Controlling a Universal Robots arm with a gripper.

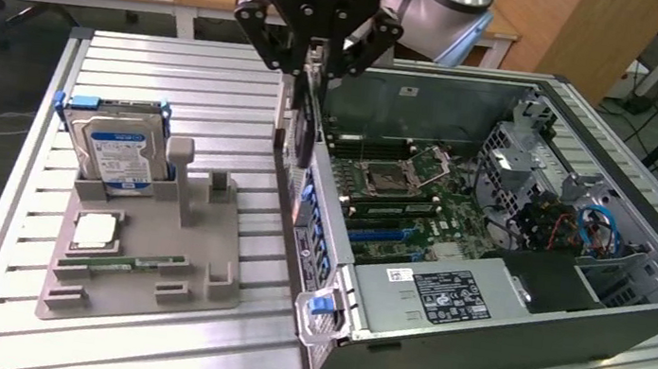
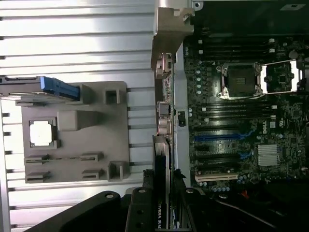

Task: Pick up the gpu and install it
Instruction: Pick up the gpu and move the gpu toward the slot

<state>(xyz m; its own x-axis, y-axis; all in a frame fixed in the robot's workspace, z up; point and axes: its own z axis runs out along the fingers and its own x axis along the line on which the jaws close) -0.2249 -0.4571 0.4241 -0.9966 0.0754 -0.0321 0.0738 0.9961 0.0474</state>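
The gpu (image 1: 300,133) is a thin dark card that hangs edge-down from my gripper (image 1: 315,63), which is shut on its upper edge. It hovers over the side wall of the open computer case (image 1: 617,318), on the side facing the grey holder, above the table. In the wrist view the gpu (image 2: 161,154) appears edge-on between the fingers of my gripper (image 2: 162,186), with its silvery end bracket (image 2: 171,29) at the far end. The motherboard (image 2: 241,121) with its expansion slots (image 2: 219,137) lies just beside the card.
A grey holder (image 1: 148,256) on the slatted metal table (image 1: 128,63) carries a silver hard drive (image 1: 116,152), a processor chip (image 1: 94,230) and a green memory stick (image 1: 121,264). Inside the case are blue cables (image 1: 597,229) and a power supply (image 1: 442,295).
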